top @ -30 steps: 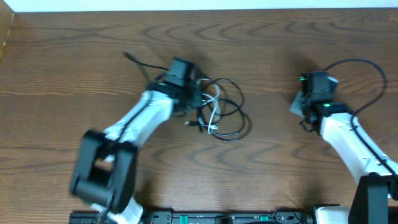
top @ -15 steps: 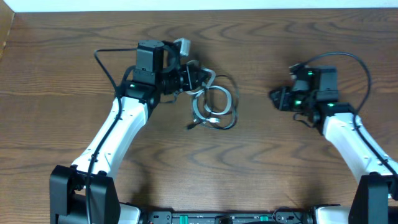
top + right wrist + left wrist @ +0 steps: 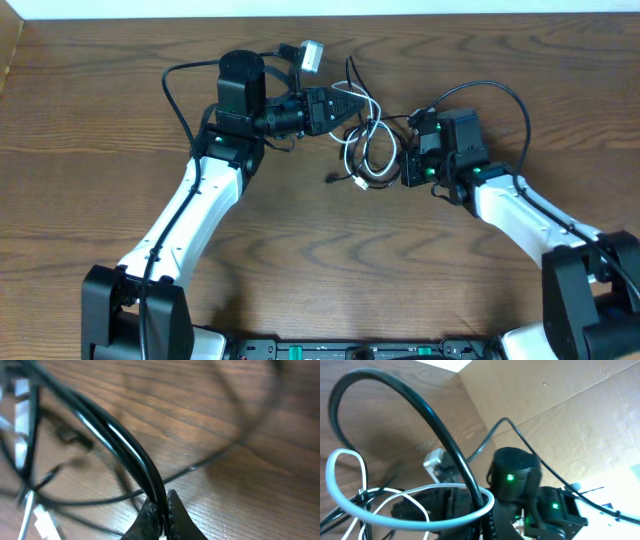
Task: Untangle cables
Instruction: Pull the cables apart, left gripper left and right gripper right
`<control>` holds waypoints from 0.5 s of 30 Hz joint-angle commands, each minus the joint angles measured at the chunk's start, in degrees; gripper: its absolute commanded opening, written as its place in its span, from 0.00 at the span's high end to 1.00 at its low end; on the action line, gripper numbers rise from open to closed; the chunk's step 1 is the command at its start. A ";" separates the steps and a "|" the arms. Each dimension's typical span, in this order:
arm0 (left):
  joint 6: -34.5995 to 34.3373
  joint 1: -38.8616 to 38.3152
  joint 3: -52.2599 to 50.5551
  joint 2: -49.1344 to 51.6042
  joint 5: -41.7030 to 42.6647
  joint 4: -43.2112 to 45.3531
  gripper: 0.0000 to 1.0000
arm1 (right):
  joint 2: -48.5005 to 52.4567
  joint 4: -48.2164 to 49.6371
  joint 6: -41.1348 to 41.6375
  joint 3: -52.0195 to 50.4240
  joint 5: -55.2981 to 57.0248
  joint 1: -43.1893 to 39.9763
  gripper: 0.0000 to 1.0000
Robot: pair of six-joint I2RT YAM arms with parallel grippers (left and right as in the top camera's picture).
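Moved: over the last second the cables (image 3: 362,150) have shifted slightly up and to the right in the overhead frame, carried by the left gripper (image 3: 338,108). The right gripper (image 3: 408,166) has swung in from the right side and now touches the tangle's right edge.
Cables now: bunched between the two grippers and still crossed over one another. The white cable (image 3: 350,150) loops down below the left gripper, and a loose end trails at the bunch's lower left.
Left gripper: clenched on the cables, as I read it. In its wrist view the white loop and a black cord run together into its dark fingers, raised off the table (image 3: 120,80).
Right gripper: pinched shut on the black cable (image 3: 125,445), with the fingertips meeting around it low in the right wrist frame.
Plug (image 3: 310,55): white, at the bottom of the bunch, between the two grippers.
Meaning: I now have a hold on each side, so I can start drawing the cords apart. Nothing is separated yet.
Risk: a straight pull may tighten the crossings rather than free them.
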 commanded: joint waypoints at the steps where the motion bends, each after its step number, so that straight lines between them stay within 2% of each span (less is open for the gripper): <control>1: 0.07 0.09 0.50 -0.09 2.19 -2.01 0.92 | 1.57 -0.59 5.25 0.42 9.73 0.26 0.99; 4: 5.38 0.09 0.50 -0.09 0.26 -8.17 0.93 | 1.31 -2.78 7.87 0.42 18.32 0.15 0.99; 6: 10.12 0.09 0.50 -0.09 -6.80 -15.74 0.93 | 0.79 -4.20 7.78 0.42 20.94 -0.46 0.99; 8: 13.55 0.07 0.50 -0.07 -19.61 -23.98 0.93 | -0.22 -6.12 7.80 0.42 22.64 -1.73 0.99; 12: 14.12 0.09 0.50 -0.02 -48.24 -35.93 0.93 | -3.13 -8.37 7.82 0.42 24.50 -5.86 0.99; 15: 14.12 0.83 0.50 -0.02 -59.60 -39.91 0.93 | -6.21 -9.01 8.57 0.42 24.55 -9.70 0.99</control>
